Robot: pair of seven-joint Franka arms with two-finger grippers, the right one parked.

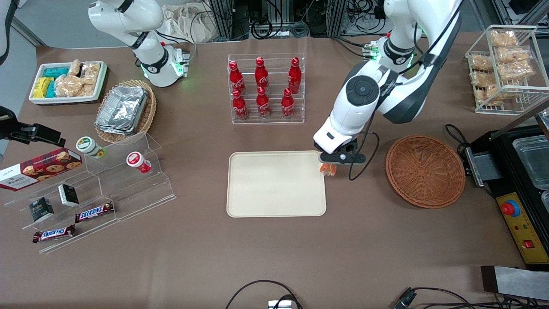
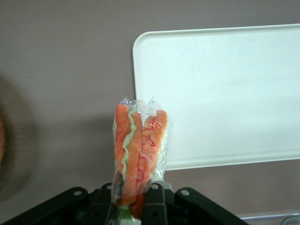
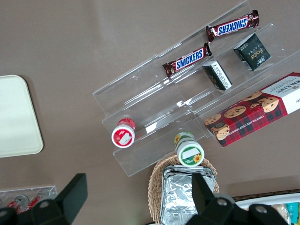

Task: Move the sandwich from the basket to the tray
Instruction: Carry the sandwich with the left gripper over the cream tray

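My hand [image 1: 329,168] is clamped on the sandwich [image 2: 139,154] just at the tray [image 1: 274,184] corner nearest the basket [image 1: 424,169] (now empty), so if I let go w/o moving inward it'll prob drop onto the counter [image 1: 274,257] instead.

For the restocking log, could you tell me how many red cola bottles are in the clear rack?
6 cola bottles stand in the clear rack: three on the upper step, three on the lower. None looks hidden. The gripper holds the sandwich beside the tray.
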